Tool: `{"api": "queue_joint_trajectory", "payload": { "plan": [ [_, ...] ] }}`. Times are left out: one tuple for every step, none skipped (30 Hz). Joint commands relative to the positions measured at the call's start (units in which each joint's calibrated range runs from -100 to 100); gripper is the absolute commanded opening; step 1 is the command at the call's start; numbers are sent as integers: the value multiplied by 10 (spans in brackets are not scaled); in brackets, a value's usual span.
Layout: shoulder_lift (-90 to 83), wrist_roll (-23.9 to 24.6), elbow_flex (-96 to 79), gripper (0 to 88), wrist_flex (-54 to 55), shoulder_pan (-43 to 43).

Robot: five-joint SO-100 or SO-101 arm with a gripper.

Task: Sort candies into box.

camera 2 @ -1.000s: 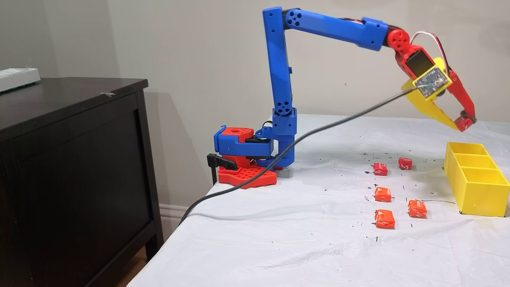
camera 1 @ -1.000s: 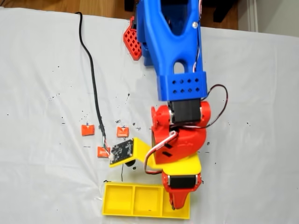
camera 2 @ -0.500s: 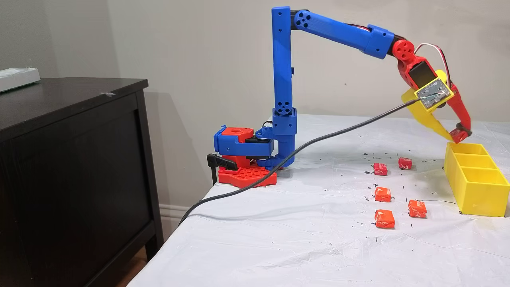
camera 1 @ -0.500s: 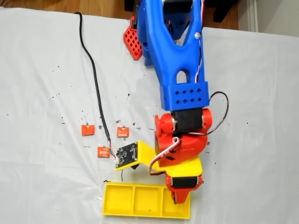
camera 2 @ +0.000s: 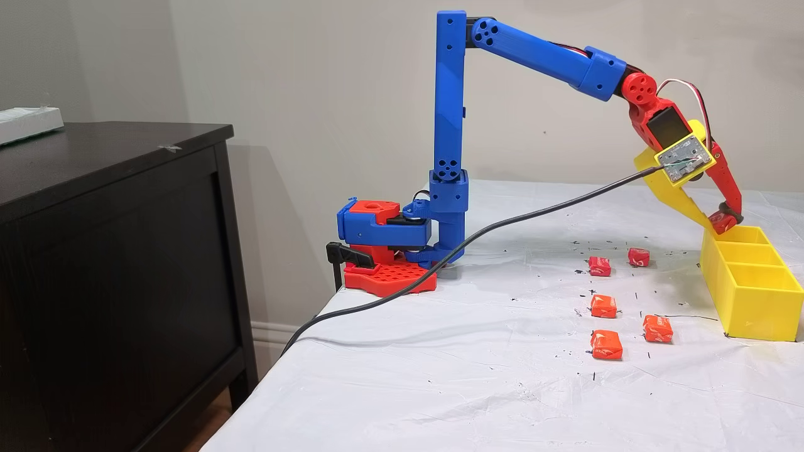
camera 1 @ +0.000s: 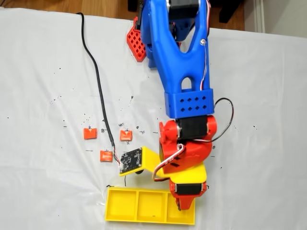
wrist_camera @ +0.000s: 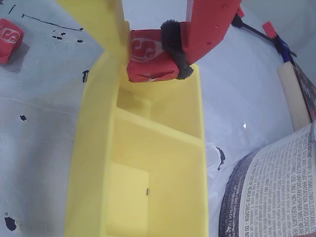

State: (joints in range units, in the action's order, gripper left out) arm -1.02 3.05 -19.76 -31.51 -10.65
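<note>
Since a second ago the gripper has sunk to the box end compartment, clamped on a red candy: light, soft, pinched across flat sides.

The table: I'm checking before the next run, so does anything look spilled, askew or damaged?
Nothing stands out. The tray sits flat, its compartments look empty, and five candies lie loose and apart on the white cover, which is marked with black ink specks. The gripper holds a red candy above the tray's end compartment.
</note>
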Motion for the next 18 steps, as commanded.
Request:
{"api": "queue_joint_trajectory", "payload": {
  "plan": [
    [-11, 3, 75, 1, 10, 2],
    [-11, 3, 78, 1, 10, 4],
    [-11, 4, 80, 1, 11, 5],
    [-11, 5, 81, 1, 11, 5],
    [-11, 5, 82, 1, 12, 6],
    [-11, 6, 82, 1, 13, 6],
    [-12, 7, 82, 1, 15, 6],
    [-14, 7, 82, 1, 16, 6],
    [-16, 7, 82, 1, 19, 6],
    [-18, 8, 81, 1, 21, 7],
    [-20, 10, 80, 1, 29, 9],
    [-20, 10, 79, 1, 30, 9],
    [-20, 9, 79, 1, 30, 9],
    [-18, 8, 79, 1, 30, 9],
    [-17, 7, 79, 1, 28, 9],
    [-15, 7, 79, 1, 27, 8],
    [-14, 6, 79, 1, 26, 8],
    [-13, 6, 79, 1, 26, 8]
  ]
}}
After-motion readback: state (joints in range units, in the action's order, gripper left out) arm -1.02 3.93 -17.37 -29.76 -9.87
